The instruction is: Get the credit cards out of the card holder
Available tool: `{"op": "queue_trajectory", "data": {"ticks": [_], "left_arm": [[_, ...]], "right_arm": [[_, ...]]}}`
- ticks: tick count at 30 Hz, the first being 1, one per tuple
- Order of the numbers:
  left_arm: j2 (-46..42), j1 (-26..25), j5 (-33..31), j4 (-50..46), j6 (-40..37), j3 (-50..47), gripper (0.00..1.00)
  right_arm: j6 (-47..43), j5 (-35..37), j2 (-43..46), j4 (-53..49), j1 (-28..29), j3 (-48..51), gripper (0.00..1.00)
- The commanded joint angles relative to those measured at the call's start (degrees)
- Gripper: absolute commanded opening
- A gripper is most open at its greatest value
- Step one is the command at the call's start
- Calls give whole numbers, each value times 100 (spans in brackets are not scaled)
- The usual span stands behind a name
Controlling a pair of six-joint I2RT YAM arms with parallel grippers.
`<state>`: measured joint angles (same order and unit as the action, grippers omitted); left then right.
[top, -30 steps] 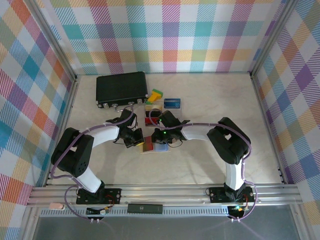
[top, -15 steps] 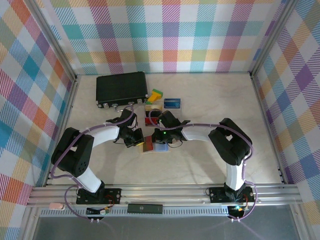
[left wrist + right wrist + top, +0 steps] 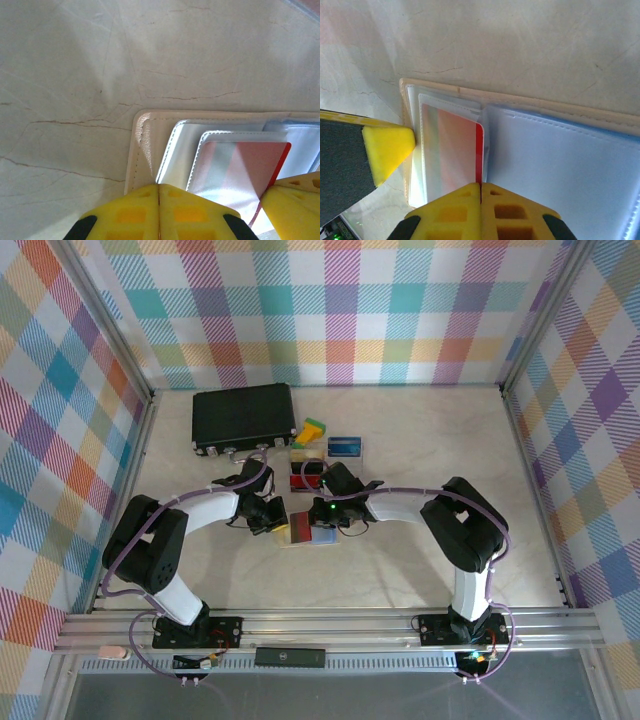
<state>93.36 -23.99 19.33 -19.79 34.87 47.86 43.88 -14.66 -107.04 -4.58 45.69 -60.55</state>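
Note:
The card holder (image 3: 322,537) lies open on the table between my two grippers, cream-edged (image 3: 142,145) with clear and pale blue pockets (image 3: 560,165). A red credit card (image 3: 452,150) sits in its left pocket, its bare edge sticking out. My right gripper (image 3: 480,186) is shut on that red edge. The left gripper (image 3: 159,187) is shut on the holder's left border, where the cream cover meets a clear sleeve. In the top view the left gripper (image 3: 281,522) and right gripper (image 3: 314,523) are slightly apart over the holder. Loose cards lie behind: blue (image 3: 345,445), red and black (image 3: 305,481).
A large black case (image 3: 243,416) with clasps stands at the back left. Green and yellow blocks (image 3: 311,430) lie beside it. Checked walls enclose the table on three sides. Bare marble-look table (image 3: 430,440) stretches to the right and in front of the holder.
The right gripper's fingers have closed on the red card's edge. The left gripper has kept its pinch on the holder. Both arms have barely shifted.

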Motion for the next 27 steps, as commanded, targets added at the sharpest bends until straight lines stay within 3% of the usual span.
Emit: {"op": "queue_trajectory", "data": {"ticks": [1, 16, 27], "left_arm": [[-200, -44, 187, -82, -85, 92, 7], [224, -53, 329, 107, -105, 179, 5], [346, -53, -330, -361, -227, 120, 0]], "right_arm": [[-126, -192, -12, -91, -25, -59, 1], [-97, -299, -108, -119, -51, -141, 2], [-143, -529, 56, 196, -54, 31, 6]]}}
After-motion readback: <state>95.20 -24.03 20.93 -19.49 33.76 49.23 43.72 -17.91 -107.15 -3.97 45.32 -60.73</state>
